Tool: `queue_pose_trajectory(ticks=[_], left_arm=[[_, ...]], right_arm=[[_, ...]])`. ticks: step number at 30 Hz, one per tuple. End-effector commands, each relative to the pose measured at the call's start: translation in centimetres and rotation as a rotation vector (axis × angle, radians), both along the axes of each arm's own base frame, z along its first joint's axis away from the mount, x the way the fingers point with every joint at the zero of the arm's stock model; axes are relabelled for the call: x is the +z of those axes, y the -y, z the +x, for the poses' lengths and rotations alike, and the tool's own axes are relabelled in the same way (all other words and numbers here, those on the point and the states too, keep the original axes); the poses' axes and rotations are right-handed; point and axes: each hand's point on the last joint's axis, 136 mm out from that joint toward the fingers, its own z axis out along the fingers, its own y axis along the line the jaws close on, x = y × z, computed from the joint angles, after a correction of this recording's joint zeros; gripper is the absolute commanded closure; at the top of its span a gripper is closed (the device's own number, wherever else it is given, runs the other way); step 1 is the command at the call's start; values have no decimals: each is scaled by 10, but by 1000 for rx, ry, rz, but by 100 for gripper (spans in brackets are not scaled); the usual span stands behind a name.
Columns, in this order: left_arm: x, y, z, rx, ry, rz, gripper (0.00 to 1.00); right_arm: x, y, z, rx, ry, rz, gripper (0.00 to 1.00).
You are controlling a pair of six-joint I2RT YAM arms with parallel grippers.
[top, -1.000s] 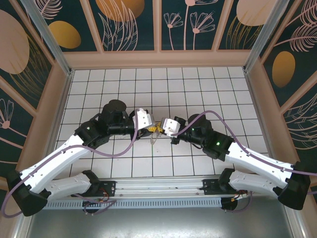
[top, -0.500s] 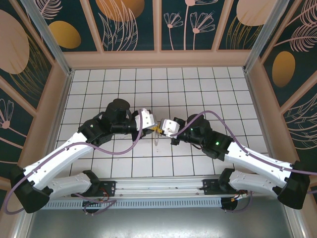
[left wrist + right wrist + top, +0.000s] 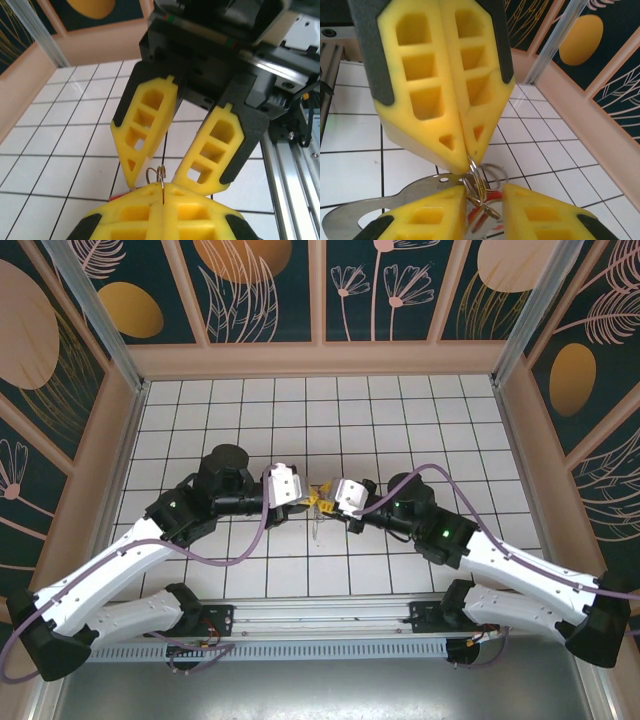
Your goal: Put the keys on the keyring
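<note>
Because the left claw pinches a thin wire loop while the right claw gapes around the keys (keyring at lower left), we fear them slipping onto the counter.

Both arms come in from the near corners and meet nose to nose in the middle. The left arm bends at the elbow and angles toward the right. The right arm mirrors it, so the two white wrist housings sit close, facing each other. The left end effector has its yellow fingers pressed flat together, no gap right down to the tips. The right end effector is parted a bit, its fingers splayed in a narrow V, tips right up against the left one's.
</note>
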Motion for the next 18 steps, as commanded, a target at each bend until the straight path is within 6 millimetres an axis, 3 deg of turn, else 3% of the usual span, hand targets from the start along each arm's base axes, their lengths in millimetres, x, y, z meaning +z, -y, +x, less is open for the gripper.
queue_pose_trajectory(ticks=[1, 12, 18], left_arm=[[21, 9, -19, -104, 11, -115, 100], [33, 7, -31, -140, 6, -217, 100], [38, 6, -33, -140, 16, -277, 100]], right_arm=[[13, 2, -5, 8, 1, 79, 79], [33, 7, -31, 123, 60, 181, 85], [31, 7, -31, 122, 58, 178, 89]])
